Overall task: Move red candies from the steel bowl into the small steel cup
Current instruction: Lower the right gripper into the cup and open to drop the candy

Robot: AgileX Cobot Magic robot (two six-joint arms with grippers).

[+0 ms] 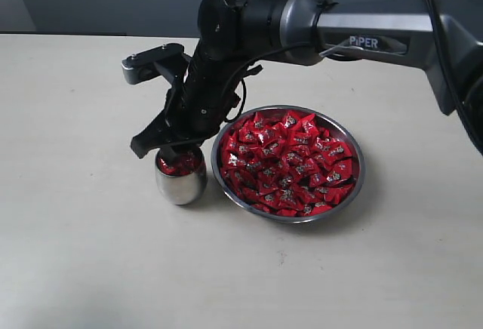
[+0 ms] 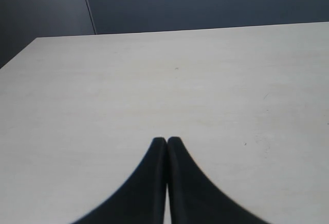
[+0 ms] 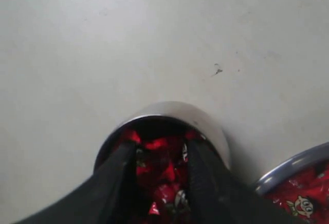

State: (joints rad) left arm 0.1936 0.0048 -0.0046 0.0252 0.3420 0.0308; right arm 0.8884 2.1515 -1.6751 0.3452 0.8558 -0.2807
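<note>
One steel cup (image 1: 181,186), one steel bowl (image 1: 361,170), countless red candies (image 1: 290,164); right fingers (image 3: 121,178) spread, left fingers (image 2: 149,183) pressed together.

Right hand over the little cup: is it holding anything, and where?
Nothing, it seems: the right hand is open above the small steel cup, red candies loose inside.

**user1:** ok how many of each on there?

**user2:** one steel bowl (image 1: 361,180), one small steel cup (image 1: 181,186), two grippers (left gripper (image 2: 166,141), right gripper (image 3: 162,149)). red candies (image 1: 290,163), can't count em tbh, dozens piled in the bowl, a few more in the cup.
</note>
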